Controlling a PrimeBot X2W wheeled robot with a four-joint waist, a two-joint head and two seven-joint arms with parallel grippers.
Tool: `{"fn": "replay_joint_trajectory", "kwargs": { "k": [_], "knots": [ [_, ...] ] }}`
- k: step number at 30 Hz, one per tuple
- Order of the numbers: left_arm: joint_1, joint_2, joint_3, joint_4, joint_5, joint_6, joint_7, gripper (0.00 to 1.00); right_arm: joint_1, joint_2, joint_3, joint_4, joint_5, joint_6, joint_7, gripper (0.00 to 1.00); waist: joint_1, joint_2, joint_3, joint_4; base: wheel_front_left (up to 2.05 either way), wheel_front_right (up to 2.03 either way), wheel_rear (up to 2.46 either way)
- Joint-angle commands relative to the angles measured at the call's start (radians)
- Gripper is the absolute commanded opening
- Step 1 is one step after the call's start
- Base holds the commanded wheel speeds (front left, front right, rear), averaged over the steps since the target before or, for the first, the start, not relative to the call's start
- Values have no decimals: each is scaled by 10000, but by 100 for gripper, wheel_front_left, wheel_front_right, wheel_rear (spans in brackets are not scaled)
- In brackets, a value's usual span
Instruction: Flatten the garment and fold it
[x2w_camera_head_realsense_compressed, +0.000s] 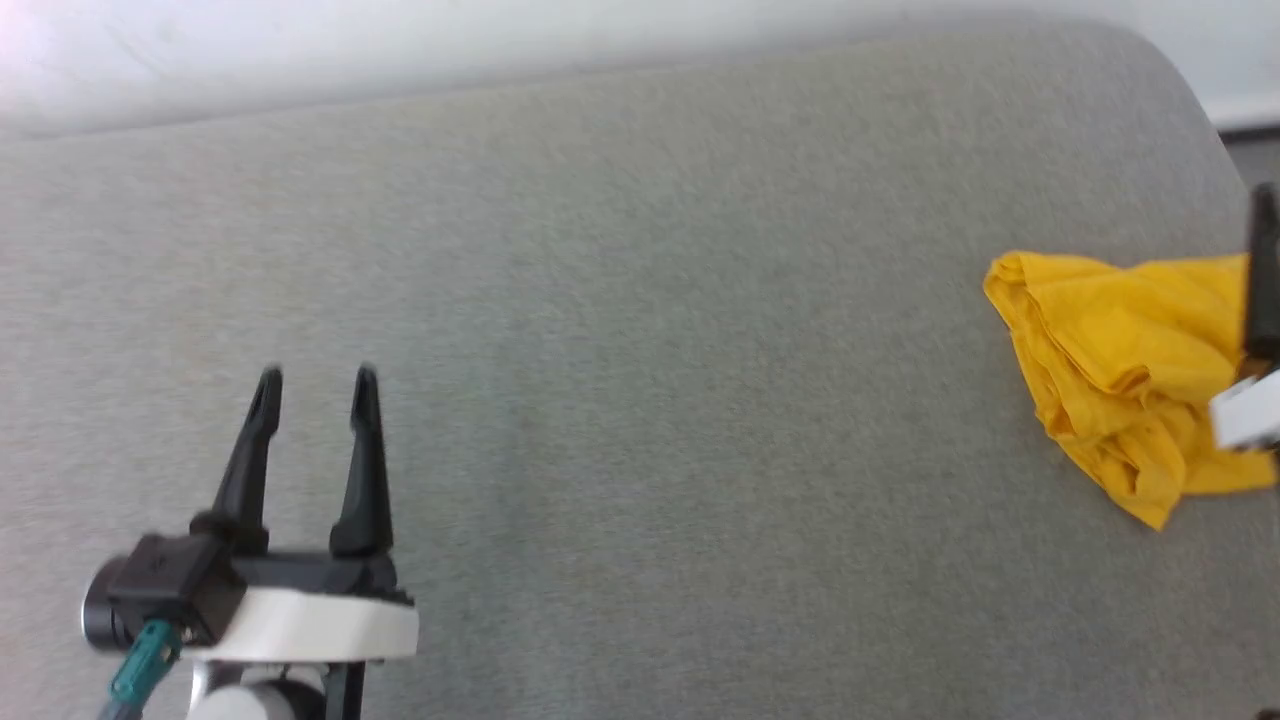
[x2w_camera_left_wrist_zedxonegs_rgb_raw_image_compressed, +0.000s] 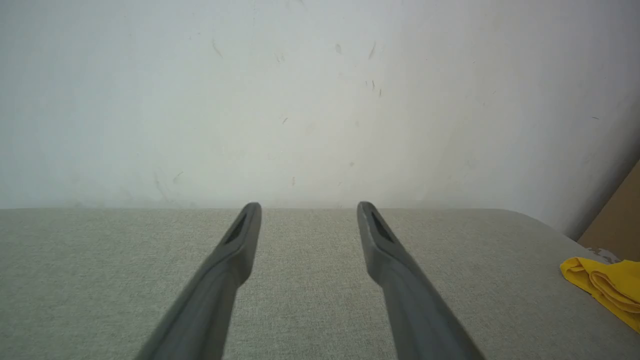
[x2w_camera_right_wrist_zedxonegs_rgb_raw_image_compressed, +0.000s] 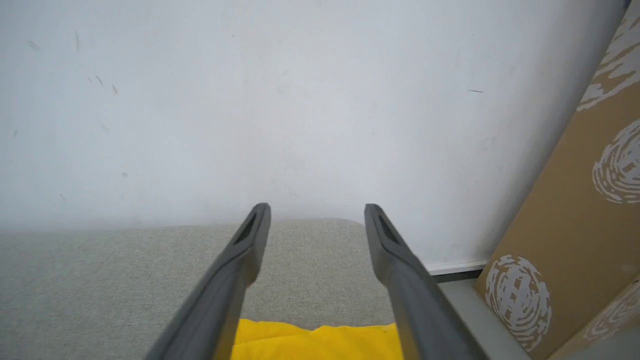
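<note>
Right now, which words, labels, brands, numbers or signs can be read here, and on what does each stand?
None can be read.
The brown cardboard bears white swirl prints, not letters.
The crumpled garment shows plain yellow cloth, no tag.
The grey cushion and the white wall carry no writing.

The garment (x2w_camera_head_realsense_compressed: 1110, 370) lies at the right end of the cushion (x2w_camera_head_realsense_compressed: 640, 300) (left gripper (x2w_camera_head_realsense_compressed: 317, 380) well apart, far left).

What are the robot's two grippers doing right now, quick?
Left gripper: open, holding nothing.
Right gripper: open, over the yellow garment, not holding it.
</note>
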Motion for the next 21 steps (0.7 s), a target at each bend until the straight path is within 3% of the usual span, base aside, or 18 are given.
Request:
{"fn": "replay_joint_trajectory", "kwargs": {
  "k": [1, 6, 11, 21],
  "knots": [
    [275, -6, 99, 57, -82, 130, -25, 100, 359, 291, 35, -418, -159, -19, -85, 100, 2, 0, -678, 593, 0, 0, 0],
    [708, -104, 201, 159, -175, 366, -17, 100, 1442, 1077, 273, -1631, -641, -19, -101, 100, 2, 0, -1177, 961, 0, 0, 0],
    [903, -189, -67, 347, -168, 326, 22, 100, 2398, 1731, 327, -2366, -1183, -19, -114, 100, 2, 0, -1556, 1337, 0, 0, 0],
    [1643, -454, -506, 847, -17, 347, -147, 100, 3871, 2167, 524, -2596, -2241, -19, -446, 100, 2, 0, -2203, 1556, 0, 0, 0]
  ]
}}
